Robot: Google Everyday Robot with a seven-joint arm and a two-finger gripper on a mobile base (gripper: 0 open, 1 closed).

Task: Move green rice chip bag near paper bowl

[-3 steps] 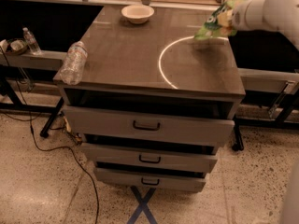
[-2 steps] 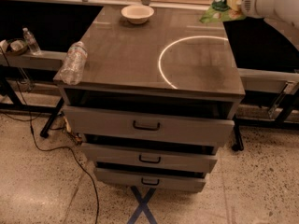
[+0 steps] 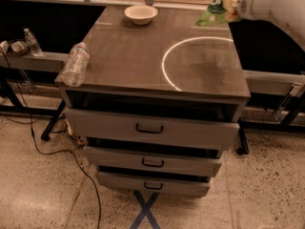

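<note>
we see the robot's gripper (image 3: 228,3) at the upper right, over the far right corner of the grey drawer cabinet's top (image 3: 143,56), clenched on the crinkly bright green rice chip bag (image 3: 212,14), which hangs off the surface. the small round cream-white paper bowl (image 3: 140,13) sits well apart at the far edge; a clear plastic water bottle (image 3: 75,64) lies at the left edge.

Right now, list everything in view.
bowl: 1, cream-white, cabinet top, far edge
chip bag: 1, green, above far right corner
bottle: 1, clear, lying at top's left edge
small bottle: 1, clear, shelf far left
cabinet: 1, grey, centre, drawers ajar
ring: 1, white, top's right half
cable: 1, black, floor left
tape cross: 1, blue, floor front
arm: 1, white, upper right
claw: 1, mostly hidden, upper right, gripping chip bag
</note>
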